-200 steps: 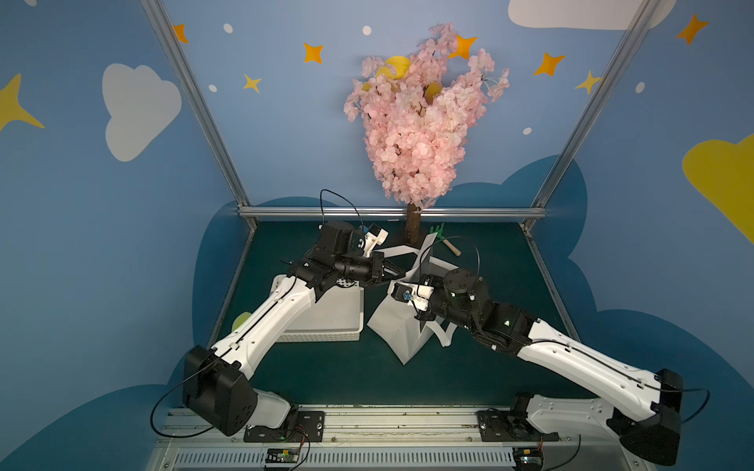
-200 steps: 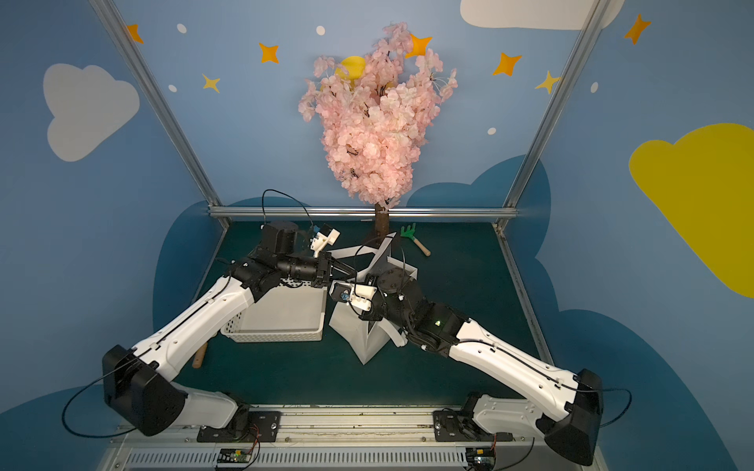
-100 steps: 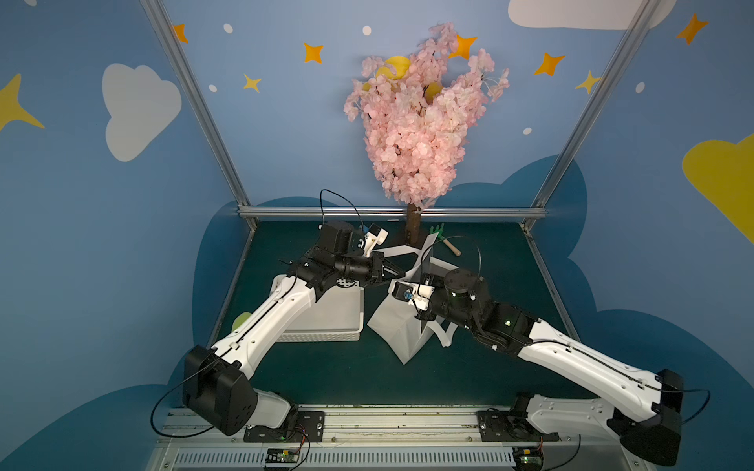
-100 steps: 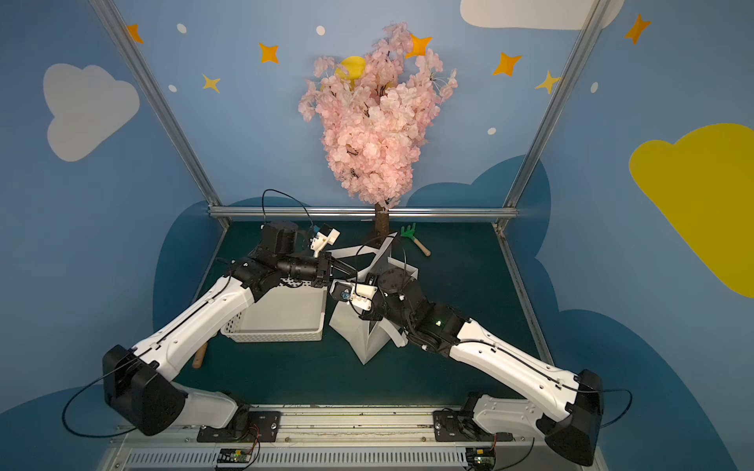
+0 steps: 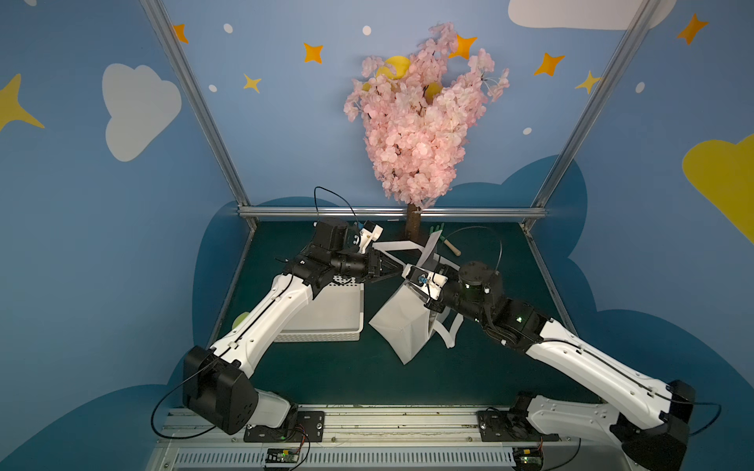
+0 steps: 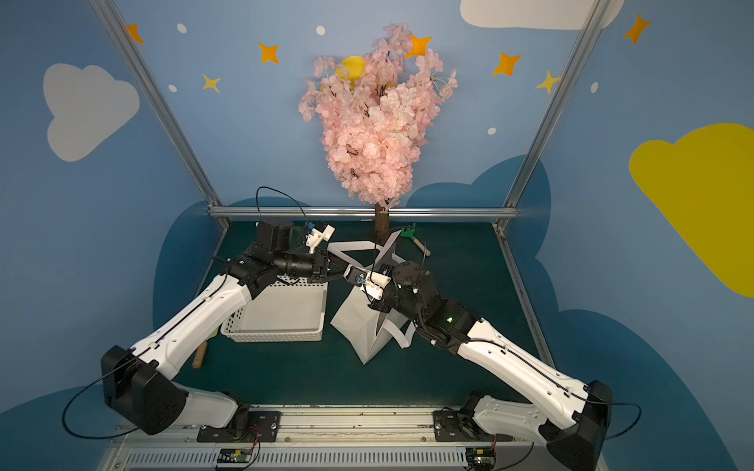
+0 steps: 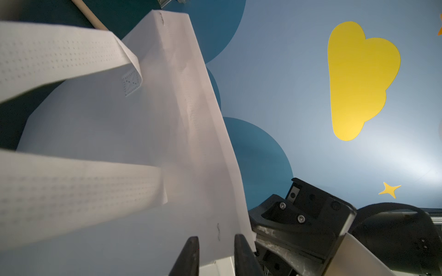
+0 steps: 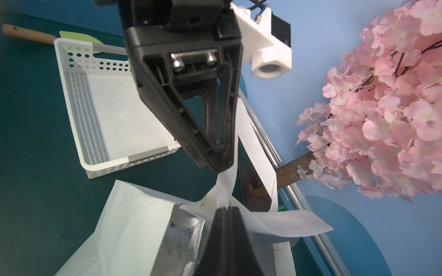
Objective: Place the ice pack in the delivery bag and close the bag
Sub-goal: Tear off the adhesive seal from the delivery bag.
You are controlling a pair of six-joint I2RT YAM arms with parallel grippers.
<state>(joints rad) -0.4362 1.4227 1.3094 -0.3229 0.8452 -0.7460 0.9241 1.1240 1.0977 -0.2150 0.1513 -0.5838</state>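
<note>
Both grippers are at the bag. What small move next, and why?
Probably open the right gripper and back it off the rim. A printed clear pack, likely the ice pack, already lies inside the delivery bag, the basket looks empty, and the right gripper pinches the rim.
</note>
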